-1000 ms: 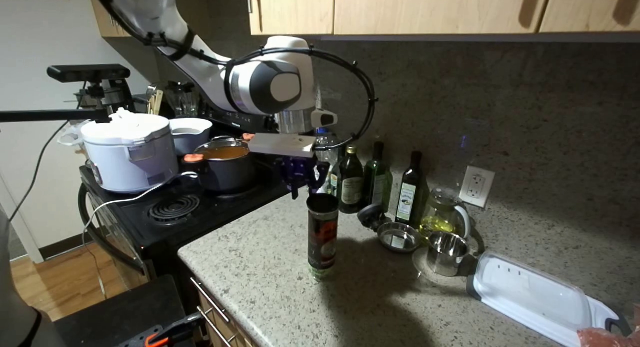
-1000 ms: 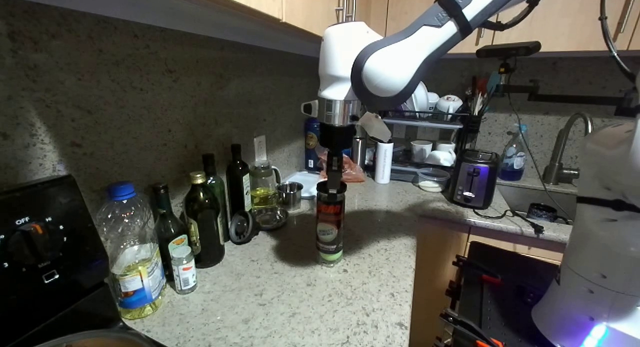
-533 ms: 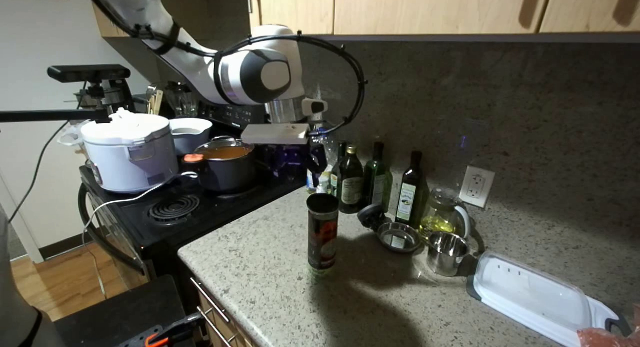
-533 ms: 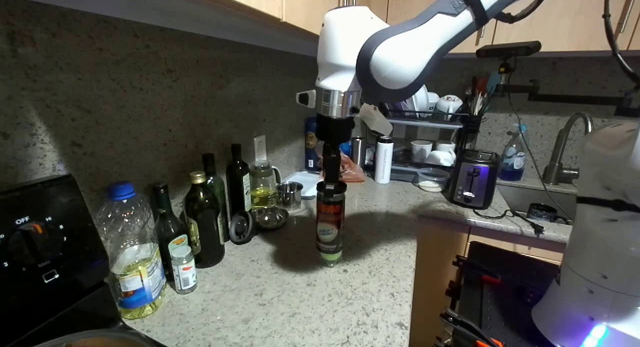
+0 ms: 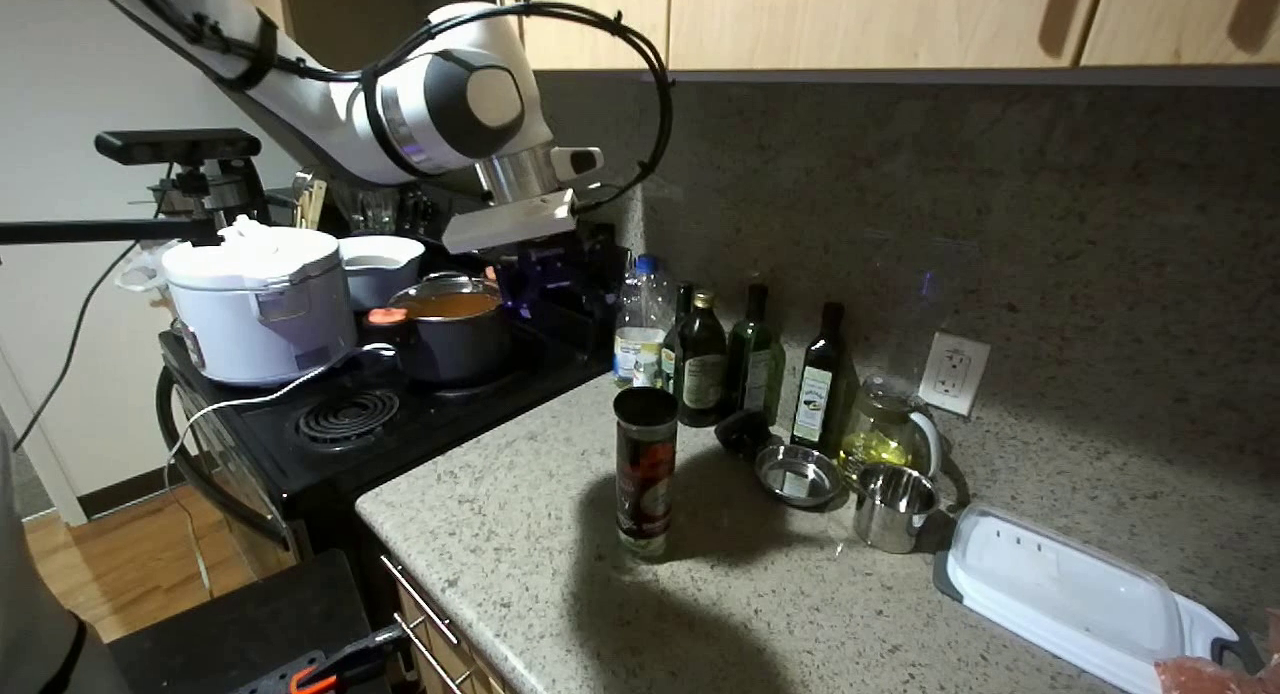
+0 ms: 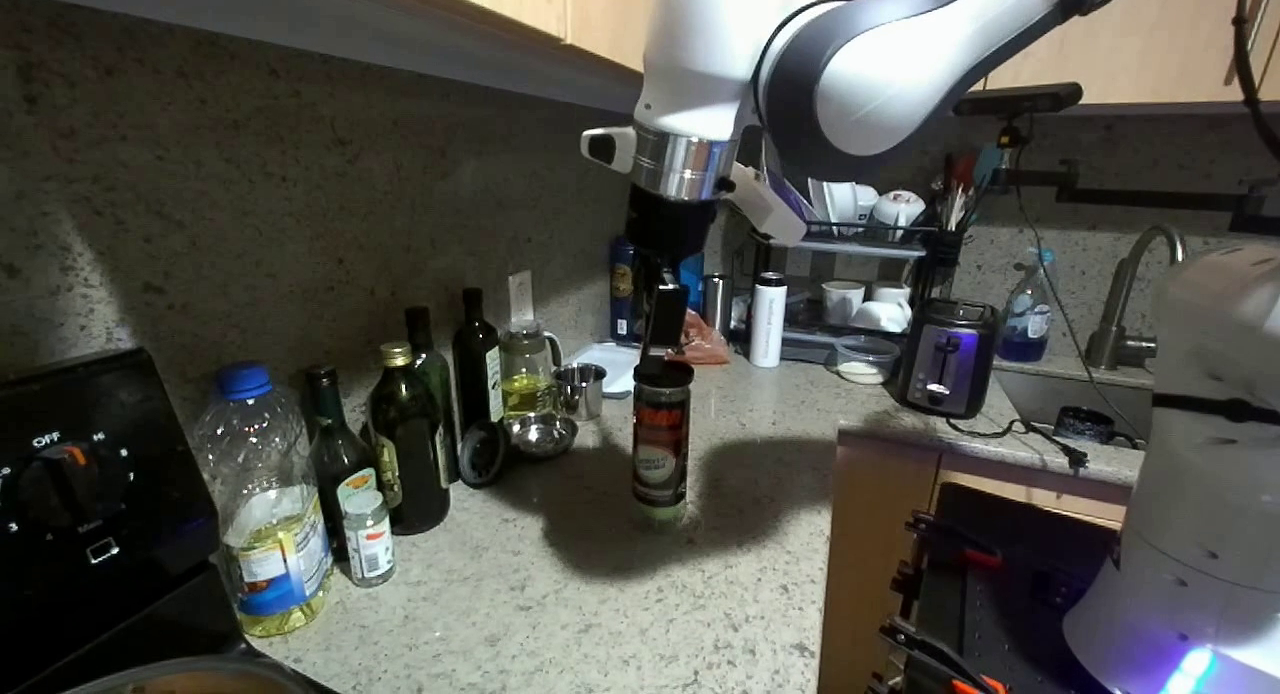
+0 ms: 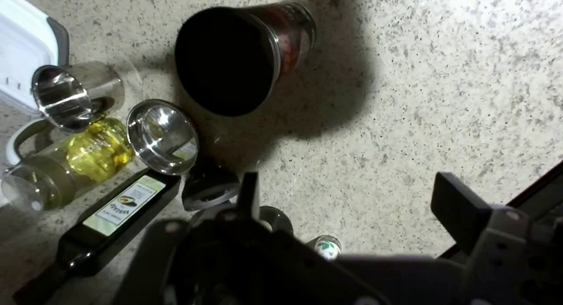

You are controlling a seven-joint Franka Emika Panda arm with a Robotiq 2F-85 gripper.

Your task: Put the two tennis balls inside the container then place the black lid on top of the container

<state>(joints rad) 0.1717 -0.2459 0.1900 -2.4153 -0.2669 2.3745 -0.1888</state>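
The container [image 5: 645, 484], a clear tube with a dark red label, stands upright on the counter. Covering its top is the black lid [image 7: 226, 61], also seen as a black lid [image 6: 664, 374] in an exterior view. Through the clear bottom a pale green tennis ball [image 6: 660, 515] shows; the other ball is hidden, as the label blocks the tube's inside. My gripper [image 7: 347, 182] is open, its two fingers wide apart with only bare counter and bottle tops beyond them. It hangs higher than the container and off toward the stove, touching nothing.
Dark bottles [image 5: 703, 364] line the wall beside an oil jug [image 5: 885, 434]. A shallow metal bowl [image 5: 797, 474], a steel cup [image 5: 893, 509] and a tipped black cup-like piece [image 6: 483, 454] are near the container. A pot [image 5: 450, 334] sits on the stove.
The gripper has opened wider and risen from just above the lid, shifting away toward the stove and tilting. The container and lid have stayed in place.
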